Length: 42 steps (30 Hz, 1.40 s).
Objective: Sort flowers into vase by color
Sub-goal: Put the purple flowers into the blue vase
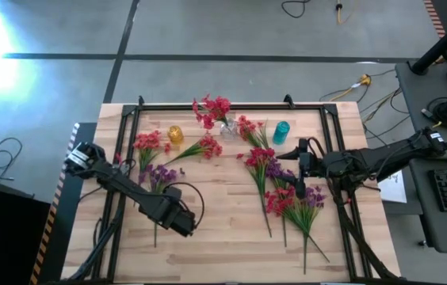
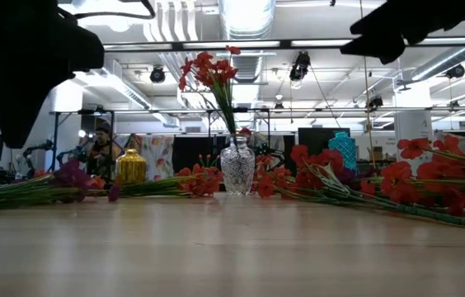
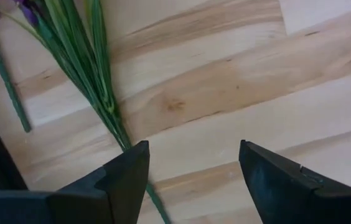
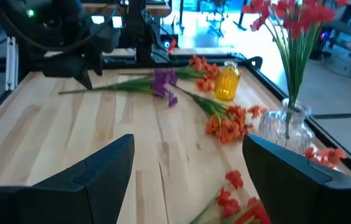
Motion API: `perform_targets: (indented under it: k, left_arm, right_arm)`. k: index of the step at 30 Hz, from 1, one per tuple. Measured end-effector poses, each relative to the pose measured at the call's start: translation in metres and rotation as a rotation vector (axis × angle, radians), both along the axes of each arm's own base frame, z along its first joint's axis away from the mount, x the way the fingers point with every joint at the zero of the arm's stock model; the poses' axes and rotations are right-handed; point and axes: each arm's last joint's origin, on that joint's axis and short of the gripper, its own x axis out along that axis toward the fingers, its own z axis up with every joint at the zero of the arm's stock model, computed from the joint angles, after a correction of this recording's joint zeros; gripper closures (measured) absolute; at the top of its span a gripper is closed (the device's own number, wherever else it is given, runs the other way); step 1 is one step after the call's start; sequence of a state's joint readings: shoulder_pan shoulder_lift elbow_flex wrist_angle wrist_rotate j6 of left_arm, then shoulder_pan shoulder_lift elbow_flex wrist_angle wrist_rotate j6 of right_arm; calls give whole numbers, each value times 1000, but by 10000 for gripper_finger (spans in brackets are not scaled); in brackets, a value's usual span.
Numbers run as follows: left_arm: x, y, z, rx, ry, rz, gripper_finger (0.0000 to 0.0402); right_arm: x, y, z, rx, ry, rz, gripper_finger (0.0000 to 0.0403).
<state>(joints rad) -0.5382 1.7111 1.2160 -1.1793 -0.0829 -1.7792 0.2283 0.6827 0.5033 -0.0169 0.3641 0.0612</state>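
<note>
Bare wooden table [image 2: 232, 247] in front; left gripper [image 3: 191, 180], fingers parted and empty, hangs over a purple sprig's stem [image 3: 110, 112]; right gripper [image 4: 188, 174] hovers released; red flowers [image 2: 212, 74] fill the glass vase [image 2: 237, 167]; other sprigs lie scattered

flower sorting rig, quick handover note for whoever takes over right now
Left gripper: open, empty, low over the table's near-left part, jaws straddling the green stem end of a purple-blossom sprig.
Right gripper: open, empty, raised over the right-hand flower pile.
Done: clear cut-glass vase at the back centre holds red flowers.
Left: small amber-yellow glass vase and teal glass vase look empty. Red and orange-red sprigs lie loose back left; a mixed red and purple pile lies on the right.
</note>
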Motion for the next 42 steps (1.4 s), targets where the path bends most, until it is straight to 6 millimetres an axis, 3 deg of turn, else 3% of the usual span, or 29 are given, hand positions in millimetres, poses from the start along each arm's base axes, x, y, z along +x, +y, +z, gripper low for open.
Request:
perform_targets:
  k: [13,25,34,42]
  left_arm:
    - [-14,-21,0,81,-84,107,137]
    - [-16,-20,-1,97,-79,191,125]
    - [-23,-16,-18,97,-49,243,125]
    - [-26,-14,-22,113,-33,246,125]
  right_arm:
    - [1,0,13,7,-34,6,113]
    - [1,0,12,-45,-21,19,113]
    - [1,0,12,-65,-17,23,113]
    - [1,0,12,-69,-17,24,113]
